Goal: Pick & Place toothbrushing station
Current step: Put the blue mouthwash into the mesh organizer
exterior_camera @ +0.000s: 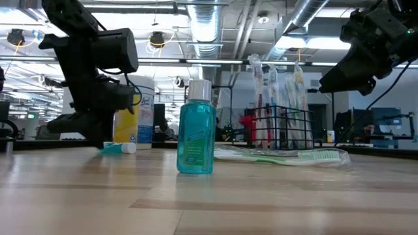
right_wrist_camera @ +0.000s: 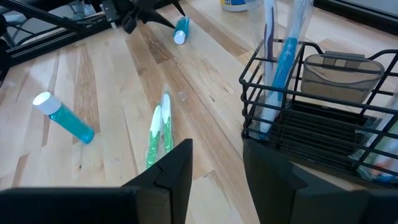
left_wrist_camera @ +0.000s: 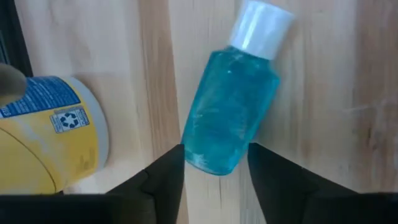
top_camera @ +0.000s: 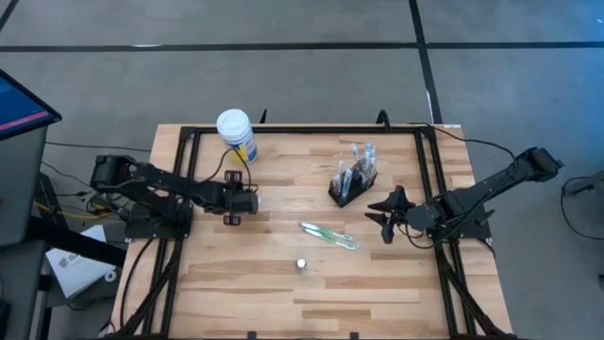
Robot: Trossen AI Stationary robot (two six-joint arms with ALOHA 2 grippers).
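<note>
A small teal tube [left_wrist_camera: 230,106] with a white cap lies on its side on the wood table, next to the yellow jar [left_wrist_camera: 43,134]. My left gripper [left_wrist_camera: 216,168] is open, tilted down over the tube, one finger on each side of its base end. The black wire-mesh holder [top_camera: 352,181] stands at centre right with wrapped toothbrushes [right_wrist_camera: 283,62] upright in it. Two green toothbrushes [top_camera: 327,234] lie flat on the table near it. My right gripper [top_camera: 387,217] hovers open just right of the holder, with nothing between its fingers. My left gripper's fingers [left_wrist_camera: 171,177] stand on either side of the tube's base end [left_wrist_camera: 211,158], slanting down from the table's left. The tube lies flat on the table. I cannot tell whether the fingers touch it.
A teal bottle [exterior_camera: 196,130] with a white cap stands upright near the table's front centre [top_camera: 301,264]. The white-lidded yellow jar [top_camera: 236,135] stands at the far left. A black frame [top_camera: 179,179] runs along the table's sides.
</note>
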